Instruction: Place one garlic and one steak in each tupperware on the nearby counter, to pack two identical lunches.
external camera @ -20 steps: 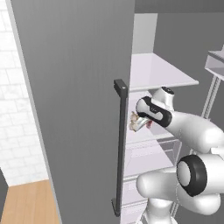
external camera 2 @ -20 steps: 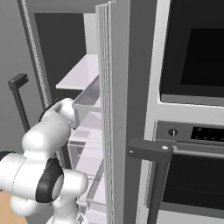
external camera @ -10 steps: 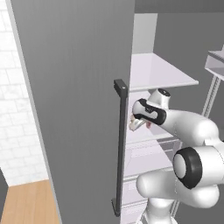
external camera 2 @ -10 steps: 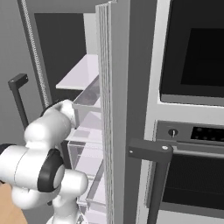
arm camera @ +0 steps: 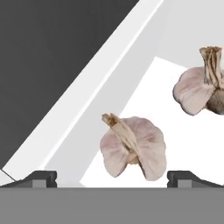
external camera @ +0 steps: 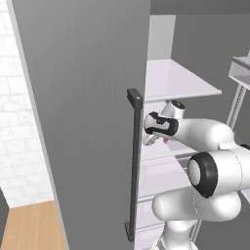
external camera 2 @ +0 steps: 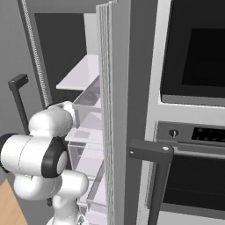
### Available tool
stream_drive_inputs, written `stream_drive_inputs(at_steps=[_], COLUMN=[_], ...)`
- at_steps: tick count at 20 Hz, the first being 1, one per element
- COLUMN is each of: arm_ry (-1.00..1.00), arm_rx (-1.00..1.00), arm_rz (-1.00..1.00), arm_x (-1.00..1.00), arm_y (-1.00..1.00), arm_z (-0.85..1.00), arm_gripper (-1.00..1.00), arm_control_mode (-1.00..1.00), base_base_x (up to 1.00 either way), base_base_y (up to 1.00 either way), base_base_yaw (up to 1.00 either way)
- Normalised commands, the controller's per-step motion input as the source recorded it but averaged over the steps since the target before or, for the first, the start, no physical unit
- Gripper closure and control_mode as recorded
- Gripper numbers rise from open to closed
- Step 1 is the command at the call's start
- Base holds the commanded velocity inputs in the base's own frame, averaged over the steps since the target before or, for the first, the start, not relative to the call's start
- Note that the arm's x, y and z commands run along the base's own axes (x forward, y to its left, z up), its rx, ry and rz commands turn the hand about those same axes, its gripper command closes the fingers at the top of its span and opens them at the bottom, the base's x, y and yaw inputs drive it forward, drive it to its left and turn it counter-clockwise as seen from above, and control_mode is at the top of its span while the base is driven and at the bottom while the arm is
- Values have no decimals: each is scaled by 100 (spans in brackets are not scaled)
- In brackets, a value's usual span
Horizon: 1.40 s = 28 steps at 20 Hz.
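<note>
Gripper (arm camera: 112,177) spread wide, nothing between the finger tips (arm camera: 40,177), one tip low at the left of the hand view and the other low at the right. Straight ahead of the gap, close in, a garlic bulb (arm camera: 133,147): off-white with a pinkish tinge, lumpy, dry brown stem pointing up and to the left, lying on a white fridge shelf (arm camera: 183,135). Not touched by either tip. Beyond it, toward the upper right of the hand view and well apart, a second garlic bulb (arm camera: 199,87) with an upright tan stem, cut off by the right edge. Running diagonally past the near bulb, the pale raised lip of the shelf (arm camera: 94,94), and behind that a dark grey wall (arm camera: 48,52). From the left base view, gripper (external camera: 150,138) reached in behind the edge of the open grey fridge door (external camera: 83,112), level with the upper part of its long dark vertical handle (external camera: 134,166); a small pinkish bit just beside the hand, too small to name with certainty. Above the hand, a pale upper shelf (external camera: 178,80); below it, translucent drawers (external camera: 163,178). From the right base view, white arm (external camera 2: 52,125) bent into the fridge opening, gripper hidden behind the arm; clear door bins (external camera 2: 90,103) on the inner side of the other door, and to the right a built-in oven (external camera 2: 193,132) behind that door's dark bar handle (external camera 2: 151,154). Wooden floor (external camera: 29,227) at the lower left of the left base view.
</note>
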Motion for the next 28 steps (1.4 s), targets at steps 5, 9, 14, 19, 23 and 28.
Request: stream_drive_inputs(at_steps=[5, 9, 14, 19, 23, 28], arm_ry=[2, 0, -2, -15, -14, -1], arm_rx=[0, 0, 0, 0, 0, 0], arm_rz=[-5, -3, 0, 0, 0, 0], arm_x=[11, 7, 0, 3, 7, 0], arm_y=[0, 0, 3, 10, 0, 5], arm_z=[-25, -14, -14, -7, 0, -29], arm_gripper=[-100, -100, -100, -100, -100, -100], arm_control_mode=[-100, -100, -100, -100, -100, -100], base_base_x=[0, 0, 0, 0, 0, 0], base_base_y=[0, 0, 0, 0, 0, 0], base_base_yaw=[0, 0, 0, 0, 0, 0])
